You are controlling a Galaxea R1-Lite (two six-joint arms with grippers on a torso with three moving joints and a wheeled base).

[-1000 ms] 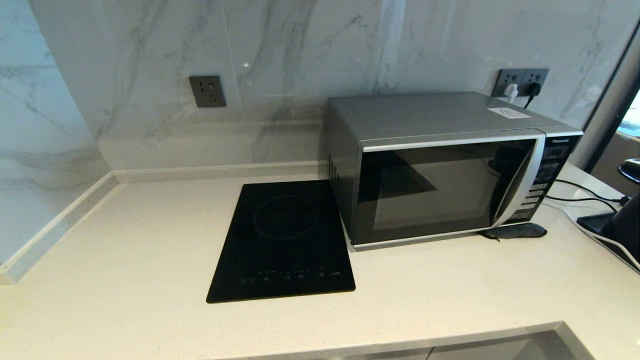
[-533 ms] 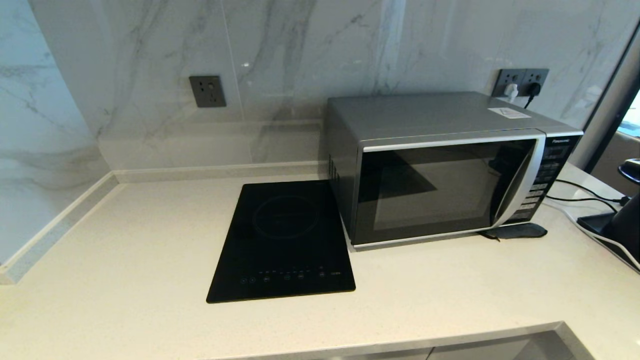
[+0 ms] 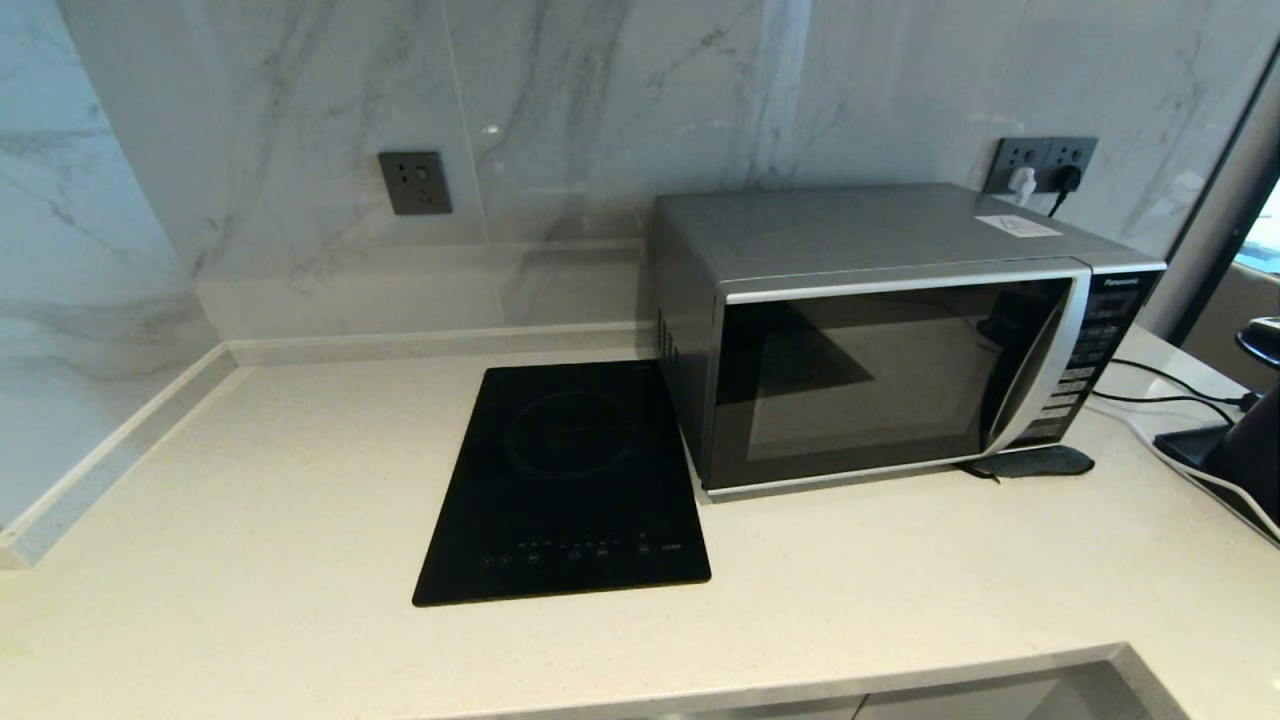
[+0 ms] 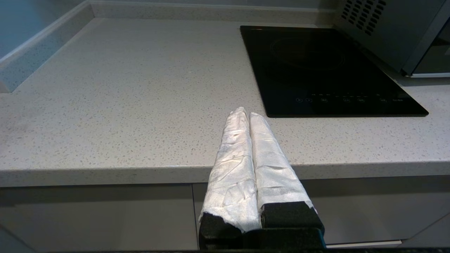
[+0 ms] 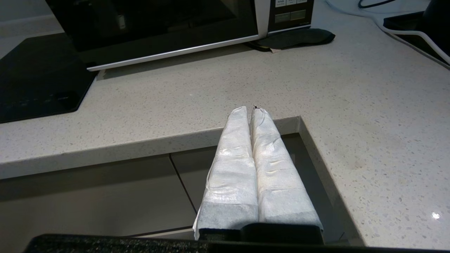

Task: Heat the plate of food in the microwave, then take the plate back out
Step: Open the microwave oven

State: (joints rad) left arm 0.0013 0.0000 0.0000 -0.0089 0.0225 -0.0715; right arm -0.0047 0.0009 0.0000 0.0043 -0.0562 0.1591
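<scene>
The microwave [image 3: 900, 335] is positioned on the tabletop [image 3: 250, 520] at roughly 2 o'clock in the head view, with its back toward the marble wall. Its dark glass door is seen fully closed, the curved silver handle strip [image 3: 1040, 365] running down the door's right edge beside the black button panel [image 3: 1085, 350]. The plate of food is not seen in any view; the interior behind the dark glass cannot be made out.

A flat black induction cooktop [image 3: 565, 485] is set into the tabletop just beside the microwave, at about 9 o'clock from it. A dark cloth [image 3: 1030, 462] lies on the tabletop touching the microwave's front right corner. Cables [image 3: 1160, 385] are routed from the microwave's right side toward a black appliance [image 3: 1240, 450] at 3 o'clock. Wall sockets are mounted at 11 o'clock [image 3: 414, 182] and 1 o'clock [image 3: 1040, 165], the latter with plugs inserted.

The left end effector [image 4: 245, 113] is held just off the tabletop's front edge, aimed toward the cooktop's near left corner; its white-wrapped fingers [image 4: 232, 158] are pressed together with nothing between them.

The right end effector [image 5: 248, 110] is held off the front edge near the tabletop's inner corner, aimed toward the microwave's lower front; its wrapped fingers [image 5: 274, 165] are likewise pressed together and hold nothing
</scene>
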